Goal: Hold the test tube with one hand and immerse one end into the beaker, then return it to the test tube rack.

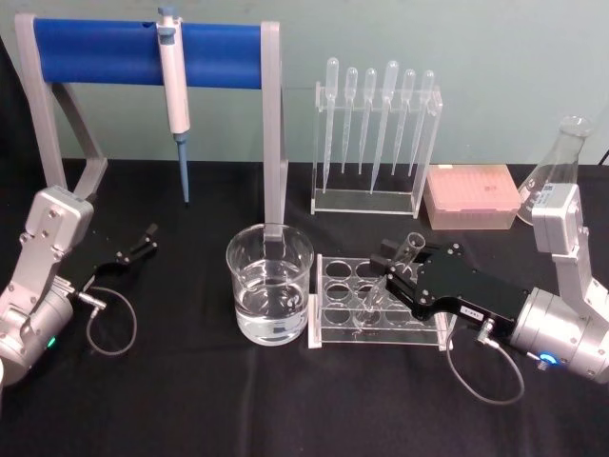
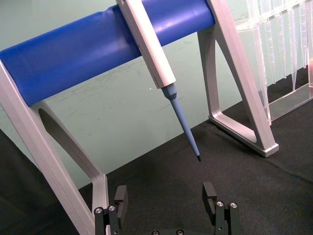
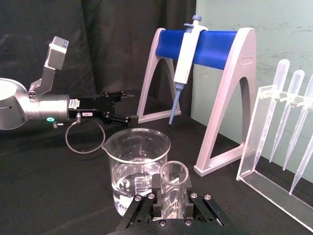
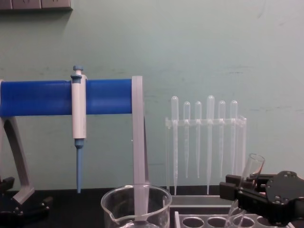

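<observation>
My right gripper point(image 1: 400, 267) was clamped on the tube point(image 1: 376, 297), which tilted with its lower end at the rack point(image 1: 328, 333). The beaker point(image 1: 240, 276) sat just left of it. My left gripper point(image 1: 136, 246) was parked far left, fingers apart.

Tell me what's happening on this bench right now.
The right gripper is closed on a clear test tube, holding it tilted with its rounded bottom down in a hole of the test tube rack. The beaker, partly filled with clear liquid, stands just to the rack's left. Whether the tube is coming out or being put back cannot be told. The left gripper sits open and idle at the far left, near the pipettor stand.
</observation>
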Tool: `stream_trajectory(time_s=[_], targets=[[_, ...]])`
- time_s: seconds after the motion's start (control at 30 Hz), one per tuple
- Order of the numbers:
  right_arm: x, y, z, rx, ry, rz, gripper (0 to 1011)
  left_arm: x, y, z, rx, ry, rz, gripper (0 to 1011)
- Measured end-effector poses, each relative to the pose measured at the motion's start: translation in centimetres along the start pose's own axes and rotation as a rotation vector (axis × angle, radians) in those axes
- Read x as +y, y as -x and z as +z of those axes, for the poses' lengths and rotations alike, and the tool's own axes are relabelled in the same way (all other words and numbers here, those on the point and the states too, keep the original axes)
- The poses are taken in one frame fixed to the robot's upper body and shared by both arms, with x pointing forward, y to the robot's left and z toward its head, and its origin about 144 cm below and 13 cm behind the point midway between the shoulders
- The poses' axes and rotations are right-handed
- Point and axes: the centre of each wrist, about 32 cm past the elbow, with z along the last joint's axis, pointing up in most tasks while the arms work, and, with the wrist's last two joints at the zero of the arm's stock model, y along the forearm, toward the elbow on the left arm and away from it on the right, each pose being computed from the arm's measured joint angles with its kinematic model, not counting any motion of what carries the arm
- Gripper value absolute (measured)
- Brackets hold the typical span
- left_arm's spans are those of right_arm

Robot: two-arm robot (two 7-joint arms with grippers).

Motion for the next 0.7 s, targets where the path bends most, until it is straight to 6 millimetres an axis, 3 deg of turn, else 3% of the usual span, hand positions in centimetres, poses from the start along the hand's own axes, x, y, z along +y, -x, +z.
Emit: stream_trajectory(time_s=[0.3,0.7], targets=[[0.2,-0.1,0.4,-0.019,-0.006,-0.004,226,0.0,0.0,0.0,0.000,0.000,0.000,1000],[0.9,-1.0,3.1,-0.079,-0.023,0.012,226,0.0,0.0,0.0,0.000,0.000,0.000,1000]])
